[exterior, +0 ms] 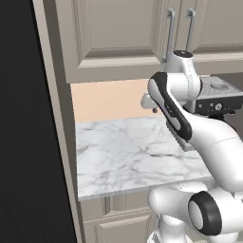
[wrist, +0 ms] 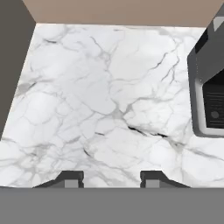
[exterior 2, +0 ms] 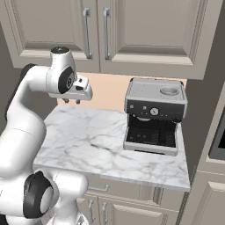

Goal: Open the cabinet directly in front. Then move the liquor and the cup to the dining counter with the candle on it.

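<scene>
Greige panelled doors fill the top of both base views: this is the cabinet [exterior 2: 101, 30] we are meant to open, and both doors are shut, so the liquor and the cup are presumably behind them, out of sight. Its two long grey bar handles [exterior 2: 87, 33] hang side by side where the doors meet, at upper centre of the right base view, which puts the pull points just above and slightly right of our hand.

Below, the white grey-veined marble countertop [exterior 2: 92, 140] spreads across the middle of each frame. An espresso machine [exterior 2: 154, 116] stands on it toward the right, against the peach back wall [exterior: 109, 99], leaving bare stone under the arm.

Our arm [exterior 2: 26, 114] rises from the lower left of the right base view and bends forward at shoulder height, so the wrist sits under the cabinet's lower edge rather than at the handles. The gripper [exterior 2: 71, 101] points straight down over the marble; the hand view looks onto the veined stone with the machine's edge at right.

In the hand view the two fingertips [wrist: 70, 179] stand apart with nothing but marble between them, so we read the jaws as partly parted and empty, though their tips are small in the base views. We judge that the hand must lift and turn toward a handle before any pull can begin.
</scene>
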### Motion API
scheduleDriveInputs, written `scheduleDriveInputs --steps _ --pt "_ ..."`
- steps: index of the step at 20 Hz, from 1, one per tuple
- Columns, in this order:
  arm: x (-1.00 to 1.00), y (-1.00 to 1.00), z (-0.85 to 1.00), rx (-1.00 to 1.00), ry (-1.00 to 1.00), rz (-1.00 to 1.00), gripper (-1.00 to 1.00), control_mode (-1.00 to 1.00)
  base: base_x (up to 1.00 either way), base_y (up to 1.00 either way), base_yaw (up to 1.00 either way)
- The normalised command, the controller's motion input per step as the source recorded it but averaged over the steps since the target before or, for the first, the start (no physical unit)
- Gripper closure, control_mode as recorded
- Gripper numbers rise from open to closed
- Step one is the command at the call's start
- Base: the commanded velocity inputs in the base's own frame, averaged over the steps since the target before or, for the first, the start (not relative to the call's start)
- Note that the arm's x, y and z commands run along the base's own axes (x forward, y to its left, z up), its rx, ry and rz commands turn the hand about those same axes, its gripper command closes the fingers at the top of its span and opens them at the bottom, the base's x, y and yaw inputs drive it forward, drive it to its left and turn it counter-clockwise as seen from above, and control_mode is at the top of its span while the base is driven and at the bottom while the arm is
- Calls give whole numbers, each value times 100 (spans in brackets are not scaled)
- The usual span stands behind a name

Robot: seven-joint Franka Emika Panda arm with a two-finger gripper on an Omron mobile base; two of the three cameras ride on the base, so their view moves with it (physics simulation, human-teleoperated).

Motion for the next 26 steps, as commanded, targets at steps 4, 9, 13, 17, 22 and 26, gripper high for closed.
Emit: scheduleDriveInputs --steps 4,9,13,17,22,26 --pt "-35 -1 0 0 -23 0 -100 -100 0 0 0" --pt "-45 -2 7 0 -30 0 -100 -100 0 0 0" --pt "-54 -1 20 0 -47 0 -100 -100 0 0 0" --pt "-50 -3 28 0 -50 0 -100 -100 0 0 0" --pt "-50 -1 27 0 -51 0 -100 -100 0 0 0" --pt "-27 -2 31 1 -40 0 -100 -100 0 0 0"
